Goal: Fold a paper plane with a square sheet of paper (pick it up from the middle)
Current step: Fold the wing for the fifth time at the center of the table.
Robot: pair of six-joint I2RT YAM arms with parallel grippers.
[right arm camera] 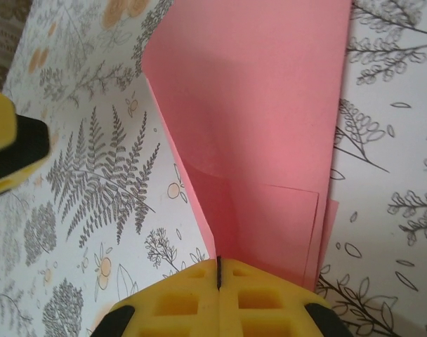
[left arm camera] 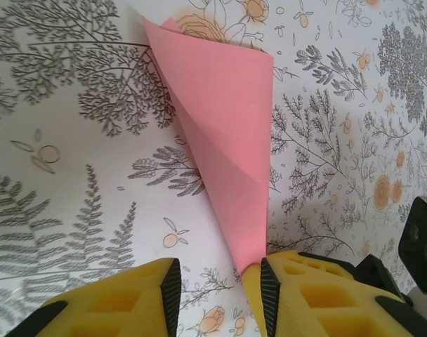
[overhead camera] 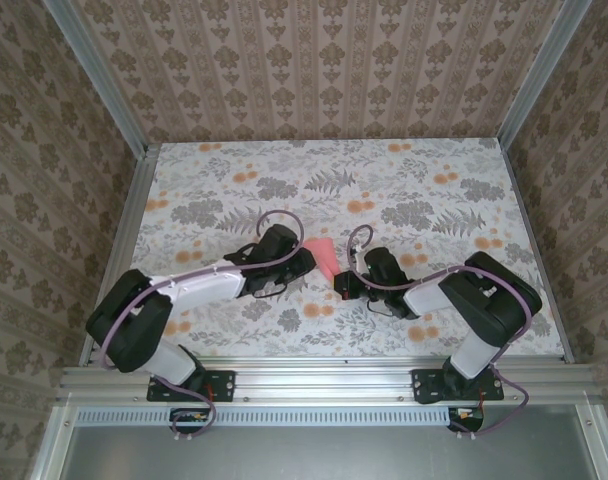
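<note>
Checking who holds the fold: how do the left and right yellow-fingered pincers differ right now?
The left yellow-fingered pincer stands open with a clear gap; the right yellow-fingered pincer is shut. The right clamps the folded salmon-pink paper sheet; the left merely has that paper's tip at the edge of its gap, ungripped. Both face the same paper.

Counter [overhead camera: 284, 165] covered by floral print: grey ferns [left arm camera: 73, 232], orange blossoms [overhead camera: 246, 177]. Beige damask wallpaper walls [overhead camera: 324, 70] on three sides. Aluminium corner posts [overhead camera: 96, 75]. Metal rail [overhead camera: 324, 376] along near counter edge, slotted strip [overhead camera: 324, 414] just below.
</note>
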